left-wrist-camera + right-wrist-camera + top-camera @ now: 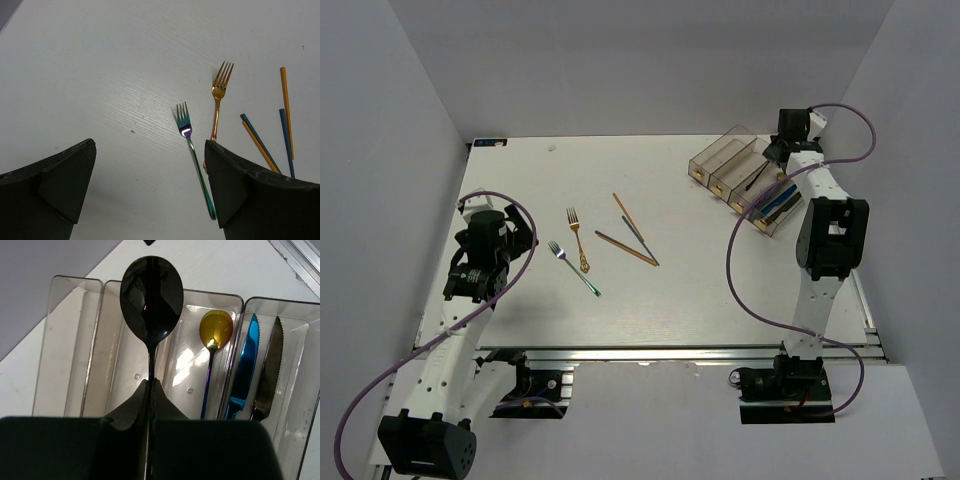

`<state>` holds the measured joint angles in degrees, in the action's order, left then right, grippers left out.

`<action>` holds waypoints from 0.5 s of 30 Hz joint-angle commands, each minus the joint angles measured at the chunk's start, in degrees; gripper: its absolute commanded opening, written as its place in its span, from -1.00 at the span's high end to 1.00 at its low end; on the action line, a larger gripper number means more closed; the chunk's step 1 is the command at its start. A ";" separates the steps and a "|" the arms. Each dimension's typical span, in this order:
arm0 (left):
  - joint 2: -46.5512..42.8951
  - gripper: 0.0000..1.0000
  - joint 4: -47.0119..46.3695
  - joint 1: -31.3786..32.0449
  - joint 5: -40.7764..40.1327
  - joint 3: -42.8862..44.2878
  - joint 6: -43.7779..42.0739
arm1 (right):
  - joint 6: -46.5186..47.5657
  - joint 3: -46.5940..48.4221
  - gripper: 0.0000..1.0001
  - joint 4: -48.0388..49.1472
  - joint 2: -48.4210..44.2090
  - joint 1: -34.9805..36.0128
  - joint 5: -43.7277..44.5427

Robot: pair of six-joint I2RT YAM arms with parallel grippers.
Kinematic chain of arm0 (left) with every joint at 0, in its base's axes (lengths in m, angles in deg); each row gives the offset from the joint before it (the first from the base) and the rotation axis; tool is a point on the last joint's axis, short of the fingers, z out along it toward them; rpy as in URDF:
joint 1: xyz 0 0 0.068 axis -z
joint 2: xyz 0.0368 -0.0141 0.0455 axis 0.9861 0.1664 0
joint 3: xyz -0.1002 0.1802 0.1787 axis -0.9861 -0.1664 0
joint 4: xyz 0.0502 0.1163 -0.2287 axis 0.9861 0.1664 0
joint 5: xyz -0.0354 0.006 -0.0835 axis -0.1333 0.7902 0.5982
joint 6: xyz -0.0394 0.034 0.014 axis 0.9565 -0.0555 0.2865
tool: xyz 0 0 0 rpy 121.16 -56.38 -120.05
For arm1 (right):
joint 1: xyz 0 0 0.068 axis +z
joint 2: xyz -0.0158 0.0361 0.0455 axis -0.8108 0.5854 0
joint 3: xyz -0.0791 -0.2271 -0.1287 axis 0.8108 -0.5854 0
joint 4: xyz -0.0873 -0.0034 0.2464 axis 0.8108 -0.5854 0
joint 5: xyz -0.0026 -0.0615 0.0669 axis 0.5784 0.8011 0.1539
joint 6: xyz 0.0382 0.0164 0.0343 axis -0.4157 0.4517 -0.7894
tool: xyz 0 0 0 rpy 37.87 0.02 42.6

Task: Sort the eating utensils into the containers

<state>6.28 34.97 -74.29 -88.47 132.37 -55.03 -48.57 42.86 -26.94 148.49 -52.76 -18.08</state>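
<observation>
Right gripper (150, 390): fingers pinched together on the handle of a black spoon (151, 297), glossy oval bowl up at 12 o'clock. Hangs over the bins (67, 355) at the 1 o'clock corner of the table (720, 290), bowl over the second bin near its wall with the third; cannot tell whether any of it dips inside. Left gripper (150, 145): fingers spread wide, nothing between them, poised above the table at 9 o'clock of the forks.

Four bins, joined in a row: clear smoky plastic, narrow and long. Counting from 9 o'clock in the right wrist view: third holds one purple spoon (214, 340), bowl glinting gold; fourth holds two knives side by side, blue knife (245, 365) at 9 o'clock of black knife (269, 370), serrated edge showing on the black one.

Six pieces loose on the table, at 9 o'clock of its centre. Two forks: gold fork (217, 97) and silver-teal fork (192, 150), slim and shiny, tines toward 12 o'clock, end of the gold handle just beside the teal shaft. Four chopsticks (628, 217) at 3 o'clock of the forks: two gold, two dark, thin and straight, each gold one lying close by a dark one.

Makes two spoons, two knives, two forks and four chopsticks.
</observation>
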 commanded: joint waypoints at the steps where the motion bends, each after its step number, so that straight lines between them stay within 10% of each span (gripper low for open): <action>1: 0.07 -0.96 -0.06 0.11 0.52 0.56 -0.05 | -1.66 6.11 1.00 -2.23 1.80 -0.79 1.50; 12: 0.34 -0.96 0.03 0.11 0.35 0.56 -0.05 | -3.95 -6.38 1.00 4.81 -2.24 -0.79 0.27; 15: 0.34 -0.96 0.03 0.11 0.35 0.48 -0.05 | -3.60 -5.06 0.22 3.40 -1.71 -0.79 -0.61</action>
<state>6.74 34.97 -74.29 -88.45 132.37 -55.03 -51.71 36.22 -24.77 149.10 -53.77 -18.08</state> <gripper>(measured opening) 0.981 0.342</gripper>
